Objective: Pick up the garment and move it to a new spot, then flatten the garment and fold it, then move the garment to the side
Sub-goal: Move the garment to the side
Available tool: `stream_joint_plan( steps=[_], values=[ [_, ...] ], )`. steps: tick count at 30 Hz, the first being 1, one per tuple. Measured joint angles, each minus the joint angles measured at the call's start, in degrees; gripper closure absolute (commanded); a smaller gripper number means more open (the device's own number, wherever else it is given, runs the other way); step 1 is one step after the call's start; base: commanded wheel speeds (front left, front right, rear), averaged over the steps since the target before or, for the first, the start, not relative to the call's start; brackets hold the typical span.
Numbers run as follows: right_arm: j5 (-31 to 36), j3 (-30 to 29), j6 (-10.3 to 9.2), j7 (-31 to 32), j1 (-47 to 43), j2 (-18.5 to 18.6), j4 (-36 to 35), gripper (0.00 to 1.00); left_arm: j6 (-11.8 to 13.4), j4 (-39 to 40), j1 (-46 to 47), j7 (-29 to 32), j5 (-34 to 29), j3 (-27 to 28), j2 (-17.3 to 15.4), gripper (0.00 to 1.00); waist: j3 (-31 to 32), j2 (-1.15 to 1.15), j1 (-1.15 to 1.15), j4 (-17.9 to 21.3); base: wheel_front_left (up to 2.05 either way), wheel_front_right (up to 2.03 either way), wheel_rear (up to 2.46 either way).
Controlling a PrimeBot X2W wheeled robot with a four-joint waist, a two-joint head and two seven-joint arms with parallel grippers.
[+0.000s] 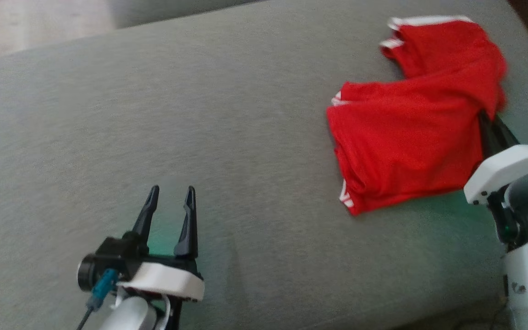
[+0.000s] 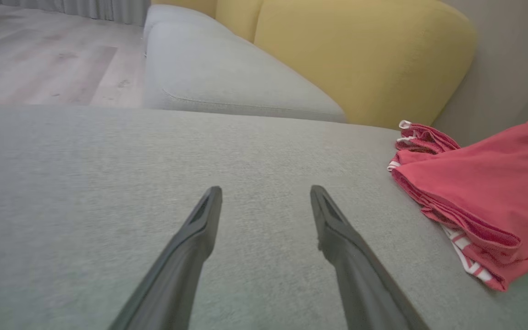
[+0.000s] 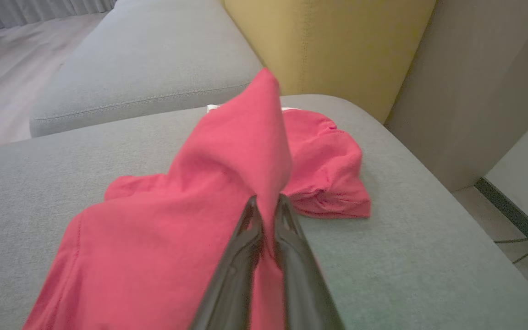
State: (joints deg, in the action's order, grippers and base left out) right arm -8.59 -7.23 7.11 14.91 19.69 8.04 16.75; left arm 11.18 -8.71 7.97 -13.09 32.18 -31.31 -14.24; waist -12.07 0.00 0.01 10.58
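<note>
no readable txt, labels or nos., none on garment point(image 1: 406, 142), none on sofa point(image 1: 200, 137)

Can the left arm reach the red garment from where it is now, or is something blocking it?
Probably yes. The left gripper hangs open over the grey cushion, and nothing lies between it and the garment. The right gripper is shut on a fold at its far side.

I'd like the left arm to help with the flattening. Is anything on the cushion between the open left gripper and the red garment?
Nothing visible. Bare grey cushion lies between the left gripper and the red garment, which sits off to its right. The right gripper is shut on a raised fold of the garment.
</note>
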Motion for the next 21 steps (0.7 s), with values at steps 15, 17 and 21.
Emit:
stream_joint_plan(
  steps=[15, 17, 21],
  values=[
    [-0.43, 6.26, 0.0, -3.37, 6.77, -1.07, 1.14, 1.0, 1.01, 0.68, 2.4, 1.4, -0.43, 0.55, -1.22, 0.0, -3.64, 0.0, -0.01, 8.58, 0.0, 0.0, 0.0],
    [-0.44, 7.22, 0.0, -3.21, 9.37, -1.36, 1.15, 1.0, 1.13, 0.67, 2.25, 1.09, -0.3, 1.29, -1.23, 0.0, -3.42, 0.0, -0.01, 7.52, 0.0, 0.0, 0.0],
    [-0.38, 7.15, 0.0, -0.42, 16.45, -2.01, 3.58, 1.0, 1.23, 0.44, 2.09, 0.38, 0.27, 1.74, -1.14, 0.0, -2.86, 0.0, -0.01, 4.53, 0.0, 0.0, 0.0]
  ],
)
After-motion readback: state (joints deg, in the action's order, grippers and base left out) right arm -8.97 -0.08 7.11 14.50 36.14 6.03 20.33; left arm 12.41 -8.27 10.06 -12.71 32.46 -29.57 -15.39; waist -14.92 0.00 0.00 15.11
